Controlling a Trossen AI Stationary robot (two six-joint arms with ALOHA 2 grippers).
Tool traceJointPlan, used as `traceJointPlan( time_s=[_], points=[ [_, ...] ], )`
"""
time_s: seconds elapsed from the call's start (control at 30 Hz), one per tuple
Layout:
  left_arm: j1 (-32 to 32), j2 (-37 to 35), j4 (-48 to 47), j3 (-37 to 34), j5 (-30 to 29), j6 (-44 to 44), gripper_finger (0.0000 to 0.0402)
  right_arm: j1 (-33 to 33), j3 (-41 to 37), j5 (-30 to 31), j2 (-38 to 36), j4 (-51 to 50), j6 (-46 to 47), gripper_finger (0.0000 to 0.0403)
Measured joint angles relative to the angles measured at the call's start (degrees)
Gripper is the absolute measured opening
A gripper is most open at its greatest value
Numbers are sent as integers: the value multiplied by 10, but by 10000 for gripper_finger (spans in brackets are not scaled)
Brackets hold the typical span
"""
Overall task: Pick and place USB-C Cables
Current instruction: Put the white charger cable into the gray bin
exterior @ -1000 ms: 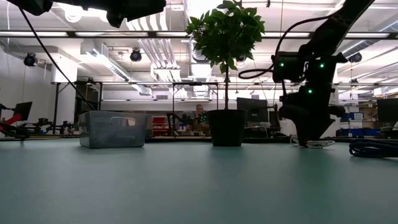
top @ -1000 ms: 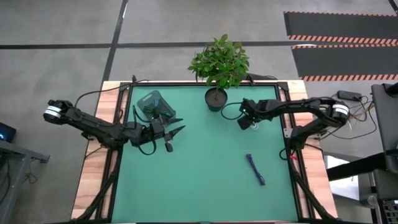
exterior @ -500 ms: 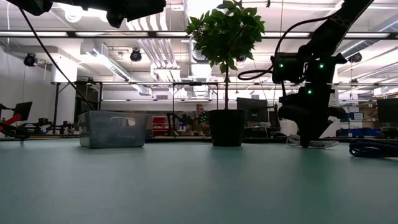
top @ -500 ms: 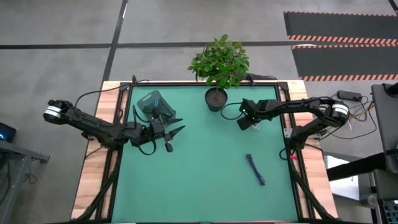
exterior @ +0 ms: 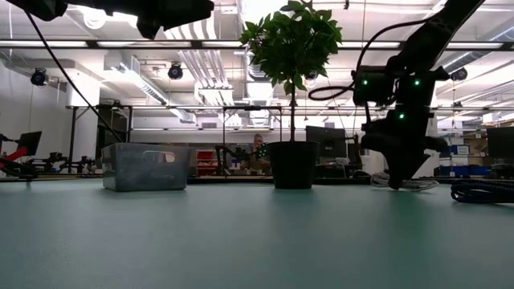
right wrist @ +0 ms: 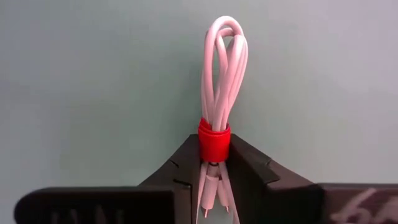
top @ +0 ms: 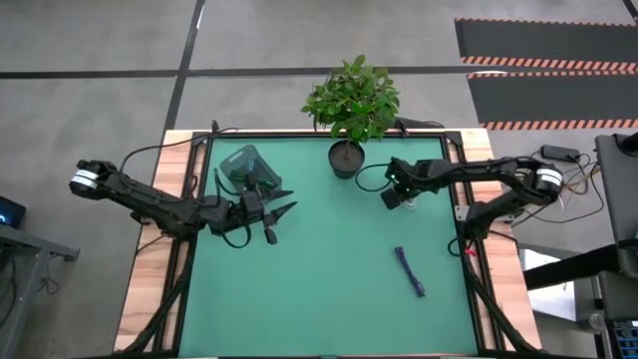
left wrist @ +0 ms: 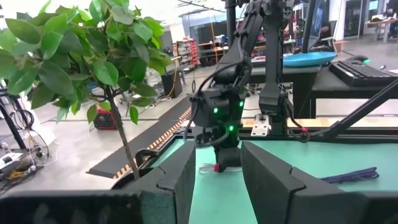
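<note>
A white USB-C cable [right wrist: 222,68] bundled by a red band lies on the green mat right of the plant pot, and my right gripper [right wrist: 214,155] [top: 397,196] is shut on it. A dark blue-purple cable [top: 409,271] lies flat on the mat nearer the front right. Teal cable shows inside the grey plastic basket [top: 249,168] at the far left. My left gripper [top: 276,212] hovers open just in front of the basket, holding nothing. My right gripper pinches the white cable bundle between its two fingers at the red band [right wrist: 214,135], one finger on each side. The fingers come from above, pointing down, and lie across the bundle. The looped end [right wrist: 224,37] stretches out beyond the fingertips, low at the mat [exterior: 414,185].
A potted plant [top: 349,105] stands at the far middle, close to the left of my right gripper. The basket [exterior: 146,166] stands on the far left of the mat. The mat's middle and near half are bare green but for the dark blue-purple cable. Black arm wires run along both sides.
My right gripper has shut on the white cable where it lay, without moving off the spot. The cable has stayed low at the mat.
</note>
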Motion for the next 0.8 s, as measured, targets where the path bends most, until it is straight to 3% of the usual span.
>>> traceJointPlan(
  time_s=[0.4,0.57,0.8],
  points=[
    [0,0,-5,0,0,-28,114,56,0,-25,-119,21,-55,53],
    [0,0,-4,0,0,-29,114,104,-8,-26,-148,103,-87,53],
    [0,0,-2,0,0,-35,114,163,-23,-93,-137,272,-187,53]
  ],
)
